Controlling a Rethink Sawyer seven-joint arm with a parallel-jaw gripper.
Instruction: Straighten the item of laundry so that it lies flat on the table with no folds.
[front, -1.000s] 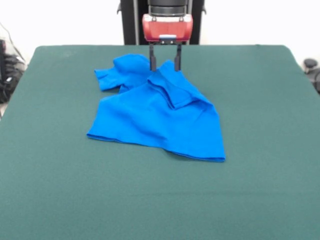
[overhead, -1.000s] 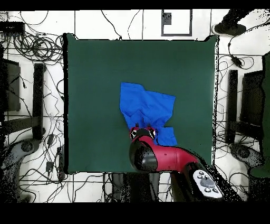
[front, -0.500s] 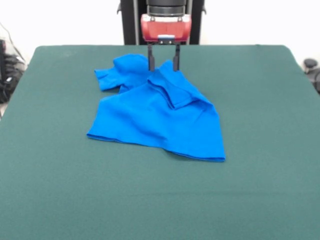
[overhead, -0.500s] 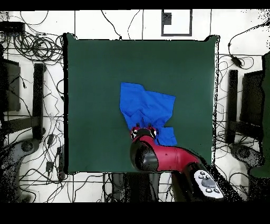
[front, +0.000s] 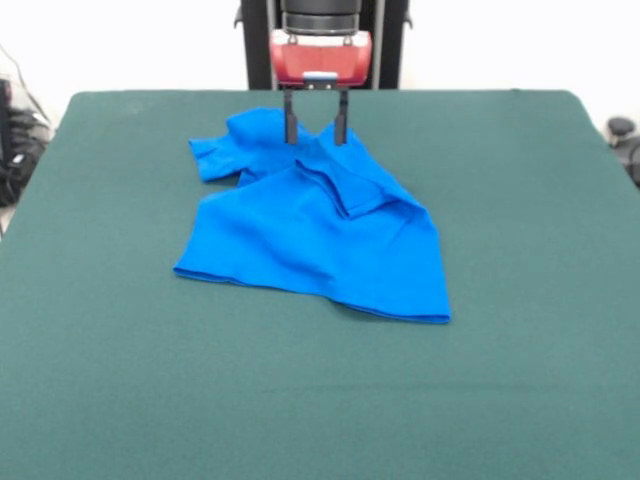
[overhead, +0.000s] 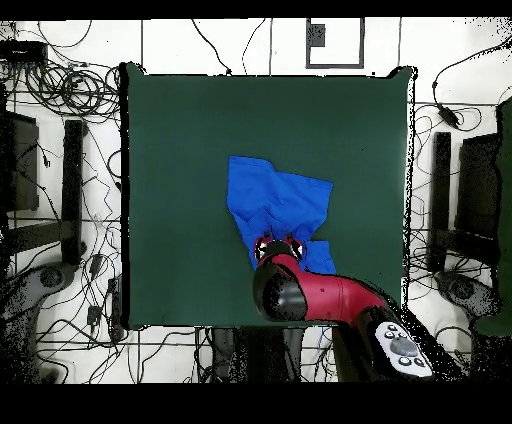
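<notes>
A bright blue T-shirt, the item of laundry (front: 320, 225) (overhead: 278, 205), lies rumpled on the dark green table (front: 520, 200) (overhead: 180, 150). One sleeve is bunched at its far left and a flap is folded over its middle. My gripper (front: 314, 132) (overhead: 279, 243) hangs open over the shirt's far edge. Its two dark fingers (front: 290, 122) point down above the cloth, with nothing held between them. In the overhead view the red arm (overhead: 320, 295) covers the part of the shirt nearest the robot.
Cables and stands (overhead: 60, 180) lie on the floor around the table. A dark object (front: 622, 130) sits beyond the table's right edge in the front view.
The gripper has shifted slightly left in the front view. The shirt has not moved.
</notes>
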